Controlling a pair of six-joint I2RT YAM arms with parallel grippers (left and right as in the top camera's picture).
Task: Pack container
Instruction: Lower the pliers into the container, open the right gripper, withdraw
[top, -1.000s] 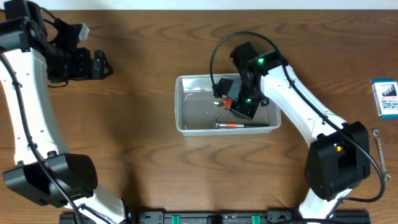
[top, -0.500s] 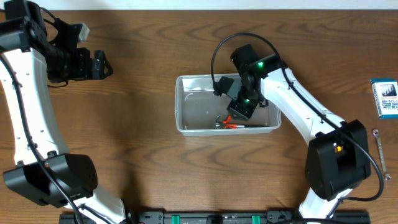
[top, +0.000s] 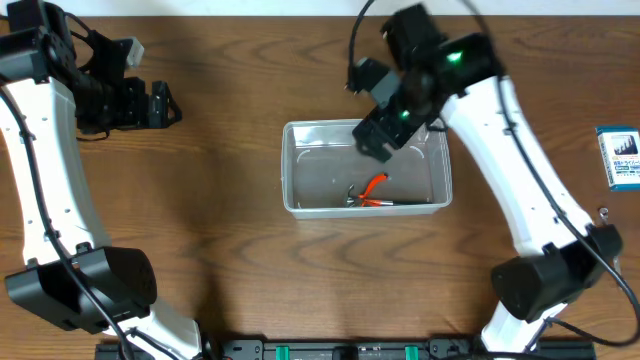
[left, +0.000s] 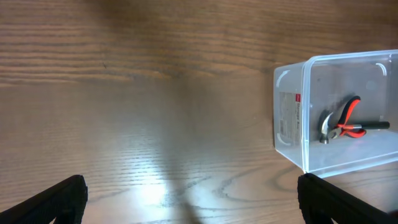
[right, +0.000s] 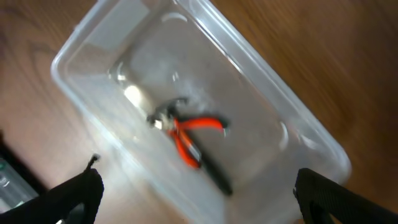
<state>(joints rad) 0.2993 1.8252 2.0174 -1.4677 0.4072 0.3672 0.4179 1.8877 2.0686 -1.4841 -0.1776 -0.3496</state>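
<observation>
The right pincer hung wide and empty over the container, where a low swing could clip the rim.

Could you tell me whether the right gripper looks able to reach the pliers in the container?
Probably yes: the right gripper hangs open above the lidless container, and the pliers lie uncovered on its floor, with nothing between.

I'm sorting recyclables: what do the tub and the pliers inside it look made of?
Tub: clear, slightly cloudy plastic, probably; the table shows through its walls. Pliers: bright grey metal head; orange handle sleeves, likely plastic or rubber.
</observation>
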